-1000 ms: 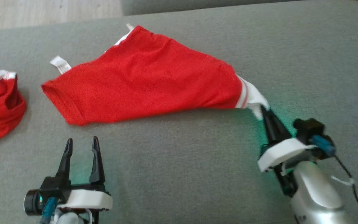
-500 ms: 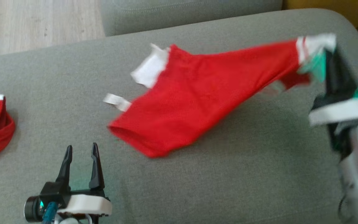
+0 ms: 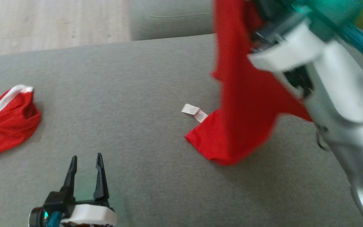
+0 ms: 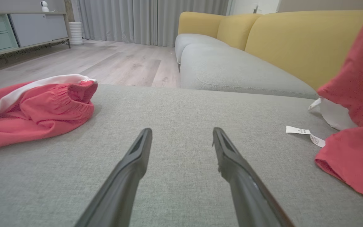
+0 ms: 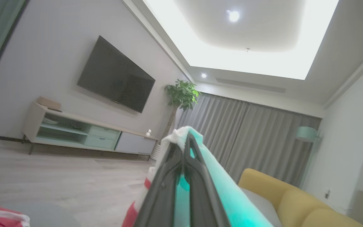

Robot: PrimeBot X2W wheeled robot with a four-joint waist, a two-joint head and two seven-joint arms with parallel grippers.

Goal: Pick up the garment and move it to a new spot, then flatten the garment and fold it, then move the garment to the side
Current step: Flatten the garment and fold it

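1. Garment (image 3: pixel 238 94) first: it hangs long and red from the right end effector (image 5: pixel 186 138), whose fingers are pressed together on its white-trimmed edge. Its lower hem rests on the grey cushion (image 3: pixel 137 94), right of the middle, with a care label (image 3: pixel 195 113) lying flat just beside it.
2. We judge the pick-up done and the carry to a new spot under way. Laying down, flattening, folding and moving aside are all left.
3. We see the left end effector (image 3: pixel 86 156) spread and holding nothing, near the cushion's near edge and well apart from the garment.
4. We note a second red garment (image 3: pixel 5 119) bunched at the cushion's left edge.
5. Between the two garments the cushion's middle lies bare, and we reckon it gives the best room for spreading. The far edge drops to a wooden floor (image 3: pixel 43 22), and a yellow backrest (image 4: pixel 295 41) stands beyond the right side, so we would keep cloth away from both.
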